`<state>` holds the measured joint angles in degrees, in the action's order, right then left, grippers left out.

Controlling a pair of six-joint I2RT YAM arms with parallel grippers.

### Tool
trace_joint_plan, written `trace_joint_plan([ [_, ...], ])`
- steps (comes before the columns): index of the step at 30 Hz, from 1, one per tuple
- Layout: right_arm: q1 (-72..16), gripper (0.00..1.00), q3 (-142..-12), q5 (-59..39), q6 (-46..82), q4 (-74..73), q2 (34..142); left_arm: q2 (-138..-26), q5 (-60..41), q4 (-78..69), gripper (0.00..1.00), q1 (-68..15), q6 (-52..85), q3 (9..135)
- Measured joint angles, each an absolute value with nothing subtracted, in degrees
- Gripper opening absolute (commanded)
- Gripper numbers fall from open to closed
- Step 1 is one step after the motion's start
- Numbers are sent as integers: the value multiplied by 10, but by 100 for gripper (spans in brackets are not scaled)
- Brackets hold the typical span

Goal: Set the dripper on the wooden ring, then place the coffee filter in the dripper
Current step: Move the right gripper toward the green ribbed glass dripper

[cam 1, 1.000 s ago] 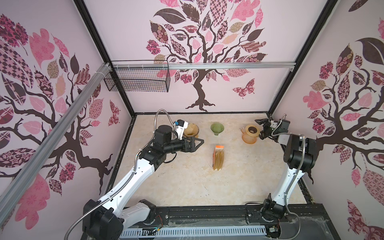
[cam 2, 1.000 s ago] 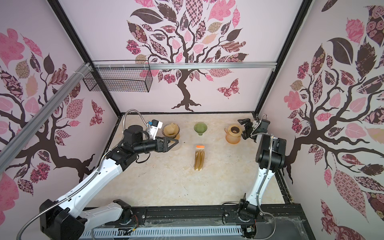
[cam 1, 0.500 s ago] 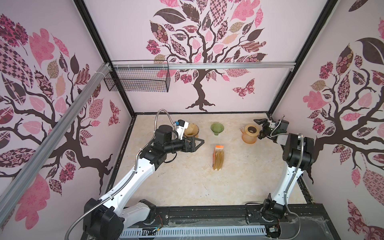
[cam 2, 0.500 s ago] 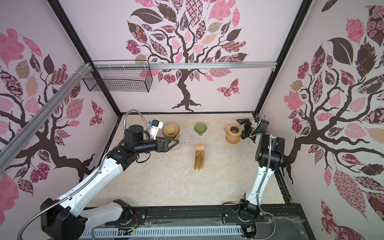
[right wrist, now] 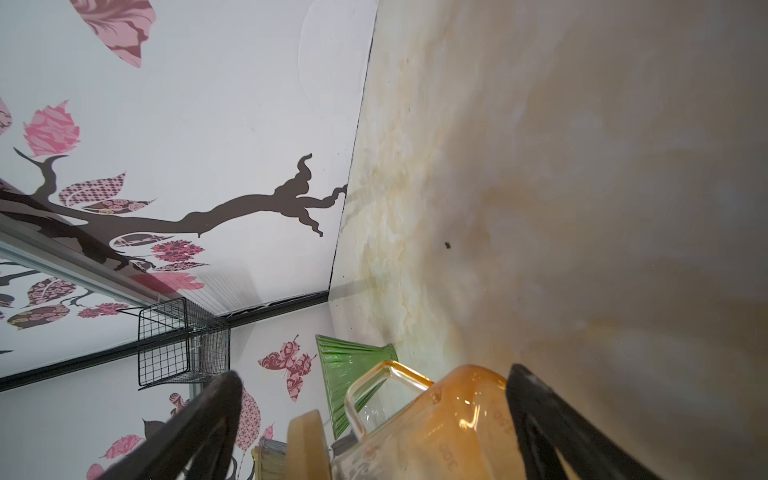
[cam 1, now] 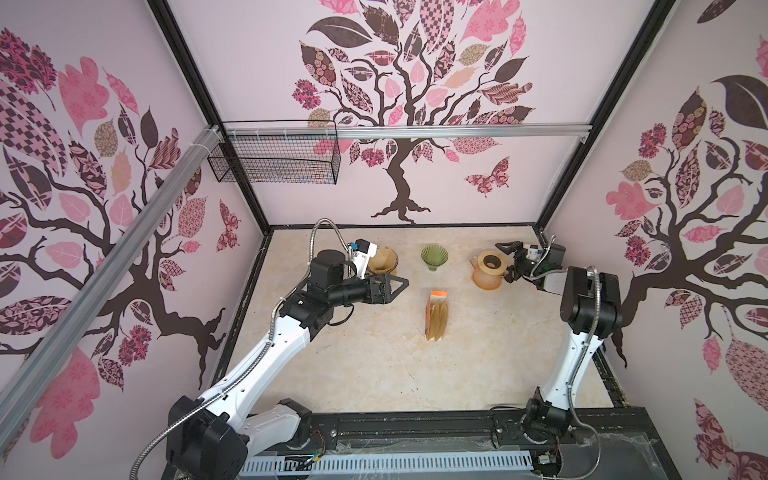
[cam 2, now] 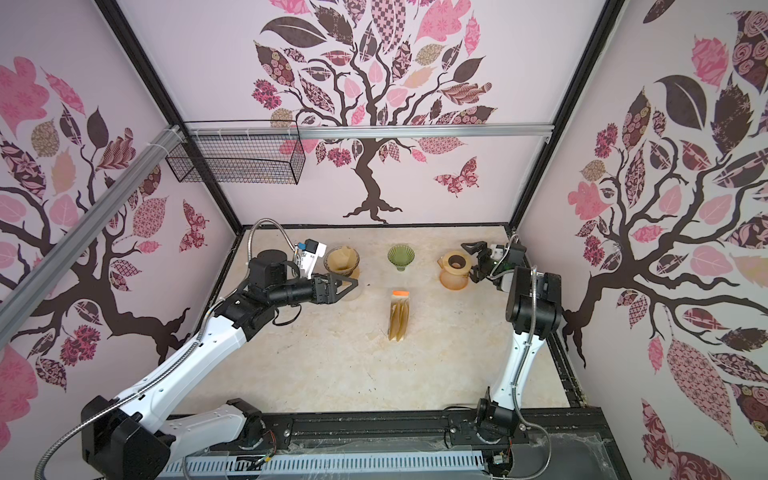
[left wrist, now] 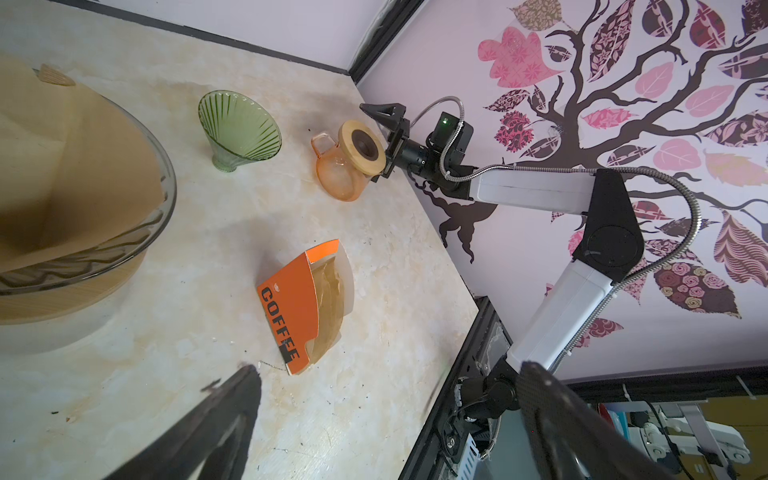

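Observation:
A brown paper coffee filter point(cam 1: 380, 258) sits open inside a clear glass dripper point(left wrist: 160, 216) on a wooden base at the back left. An empty green ribbed dripper point(cam 1: 434, 254) point(cam 2: 400, 254) stands at the back middle. An orange pack of coffee filters point(cam 1: 437, 316) point(left wrist: 299, 307) lies mid-table. My left gripper point(cam 1: 400, 286) point(left wrist: 390, 424) hangs open and empty between the glass dripper and the pack. My right gripper point(cam 1: 507, 262) point(right wrist: 374, 415) is open, its fingers either side of an orange glass carafe point(cam 1: 487, 272) point(right wrist: 440, 424) with a wooden lid.
A black wire basket point(cam 1: 274, 158) hangs on the back wall's aluminium rail, above the left corner. Walls close the table on three sides, with a black frame edge along the right. The carafe stands close to the right wall.
My right gripper has moved left, and the carafe has shifted left with it. The left arm has hardly moved.

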<state>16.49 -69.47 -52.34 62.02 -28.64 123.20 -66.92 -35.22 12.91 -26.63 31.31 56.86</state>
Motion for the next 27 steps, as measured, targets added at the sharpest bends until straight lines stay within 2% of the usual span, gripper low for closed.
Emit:
trace_joint_plan([
  [15, 118, 100, -615, -539, 646, -337, 1211, -669, -352, 129, 98, -266, 315, 569],
  [27, 82, 100, -608, -541, 674, -384, 1190, -669, -352, 128, 98, -266, 315, 569],
])
